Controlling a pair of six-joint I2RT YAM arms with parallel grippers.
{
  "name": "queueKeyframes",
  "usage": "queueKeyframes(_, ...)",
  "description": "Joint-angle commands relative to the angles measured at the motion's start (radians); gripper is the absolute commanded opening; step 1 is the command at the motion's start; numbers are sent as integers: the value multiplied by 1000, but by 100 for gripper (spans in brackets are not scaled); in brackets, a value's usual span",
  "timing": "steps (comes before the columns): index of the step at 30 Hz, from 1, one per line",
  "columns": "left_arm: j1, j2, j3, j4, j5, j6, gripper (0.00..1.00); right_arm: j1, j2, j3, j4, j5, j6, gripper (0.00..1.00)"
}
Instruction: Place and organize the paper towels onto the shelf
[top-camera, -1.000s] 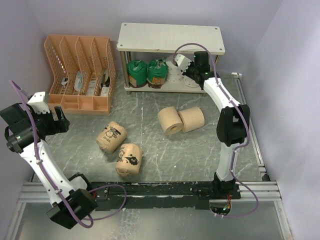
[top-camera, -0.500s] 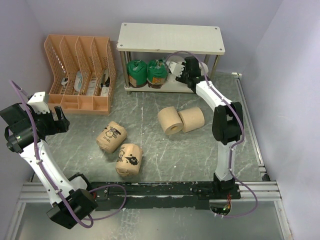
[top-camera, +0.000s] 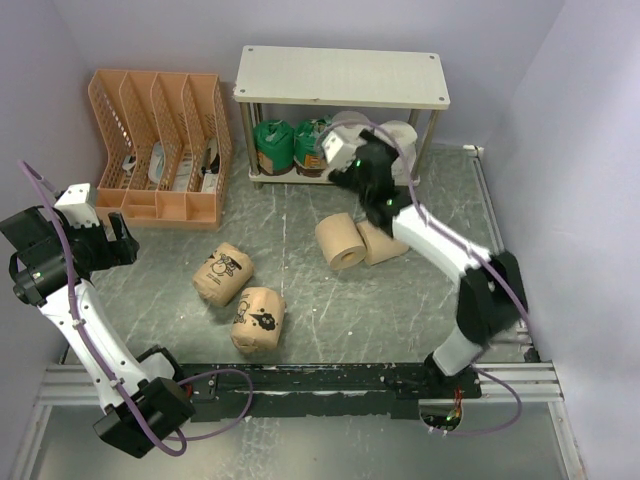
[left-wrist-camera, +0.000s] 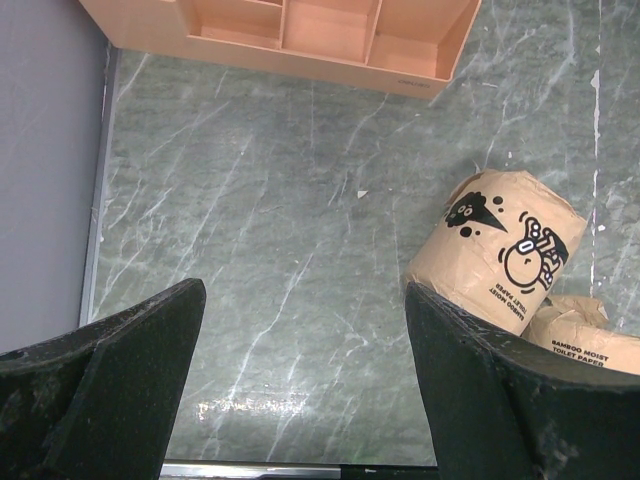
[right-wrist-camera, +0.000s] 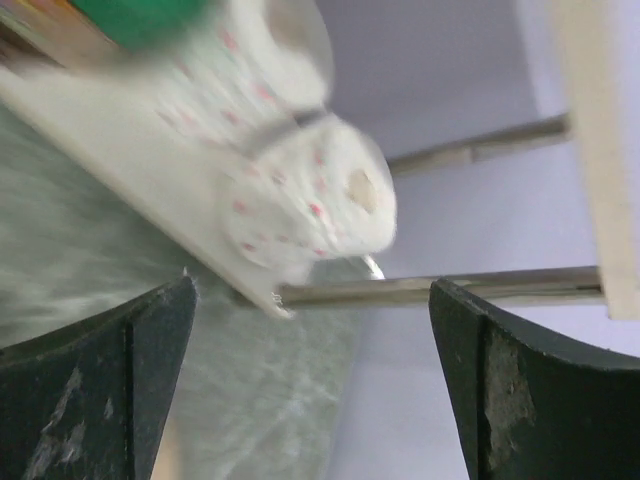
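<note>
Right claw in front of the shelf, jaws spread fully wide with nothing between them. The lower board carries the two green-topped rolls at its left and the two dotted white rolls at its right; the outer one stands upright close to the board's end, beside a metal post, though this view is blurred. The two plain tan rolls lie touching each other on the table just below the right arm, and the two printed rolls lie nearer the left claw, which hangs wide open and empty beside the orange file holder. The step appears to be clearing the shelf after a placement. To do it well, the fingers should back straight out, level with the board, touching neither the end roll, which could tip over, nor the post. The lower board looks full, so the top board likely suits the remaining four.
</note>
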Motion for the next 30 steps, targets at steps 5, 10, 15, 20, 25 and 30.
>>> queueKeyframes(5, 10, 2, -9, 25, -4, -9, 92, 263, -430, -325, 19, -57, 686, 100)
queueKeyframes(10, 11, 6, -6, 18, 7, -2, 92, 237, -404, -321, -136, -381, 759, 100)
queueKeyframes(15, 11, -3, -6, 19, 4, -4, 92, 20, -213, -191, -209, -766, 790, 100)
queueKeyframes(20, 10, -13, -7, 20, 3, -3, 92, -12, -66, -67, -237, -802, 700, 100)
queueKeyframes(25, 10, -10, -7, 18, 9, -1, 92, -58, 105, 155, -402, -908, 599, 98)
queueKeyframes(30, 11, -7, -8, 19, 2, -3, 91, -59, 168, 228, -494, -1019, 549, 93)
